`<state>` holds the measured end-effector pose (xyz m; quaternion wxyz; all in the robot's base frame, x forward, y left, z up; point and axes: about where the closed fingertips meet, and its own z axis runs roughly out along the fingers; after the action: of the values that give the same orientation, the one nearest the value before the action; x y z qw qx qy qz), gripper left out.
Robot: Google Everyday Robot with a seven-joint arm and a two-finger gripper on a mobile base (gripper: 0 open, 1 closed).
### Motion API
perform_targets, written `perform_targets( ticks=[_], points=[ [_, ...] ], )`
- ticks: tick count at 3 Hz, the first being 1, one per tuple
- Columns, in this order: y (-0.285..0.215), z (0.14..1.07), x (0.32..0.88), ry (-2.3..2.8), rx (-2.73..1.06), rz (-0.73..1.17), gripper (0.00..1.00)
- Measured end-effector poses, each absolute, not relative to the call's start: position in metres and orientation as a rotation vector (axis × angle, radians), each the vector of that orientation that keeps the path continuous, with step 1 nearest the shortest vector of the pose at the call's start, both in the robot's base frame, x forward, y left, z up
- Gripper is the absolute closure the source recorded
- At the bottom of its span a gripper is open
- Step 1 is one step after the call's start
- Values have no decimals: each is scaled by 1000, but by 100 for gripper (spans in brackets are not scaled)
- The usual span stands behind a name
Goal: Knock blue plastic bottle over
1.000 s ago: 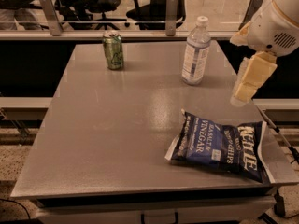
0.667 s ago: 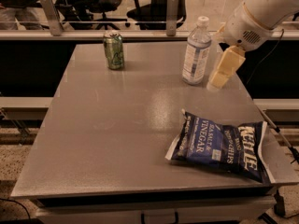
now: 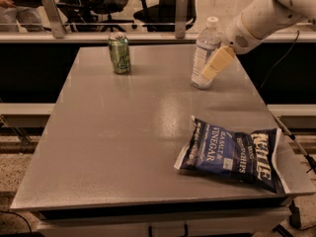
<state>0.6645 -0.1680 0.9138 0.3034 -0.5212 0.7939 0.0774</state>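
Observation:
The blue plastic bottle is clear with a white cap and a pale label. It stands at the back right of the grey table. My gripper comes in from the upper right on a white arm. Its cream-coloured fingers are open at the bottle's right side at label height.
A green drink can stands upright at the back left of the table. A dark blue chip bag lies flat at the front right near the table edge. Office chairs and a glass rail stand behind the table.
My gripper has moved left and down from the table's right edge to the bottle's right side. The bottle still stands upright.

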Motion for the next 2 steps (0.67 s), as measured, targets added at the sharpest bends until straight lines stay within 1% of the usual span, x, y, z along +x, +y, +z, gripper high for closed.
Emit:
perform_targets(
  ticks=[2],
  points=[
    [-154,916,688,2029,-1227,256,0]
  ],
)
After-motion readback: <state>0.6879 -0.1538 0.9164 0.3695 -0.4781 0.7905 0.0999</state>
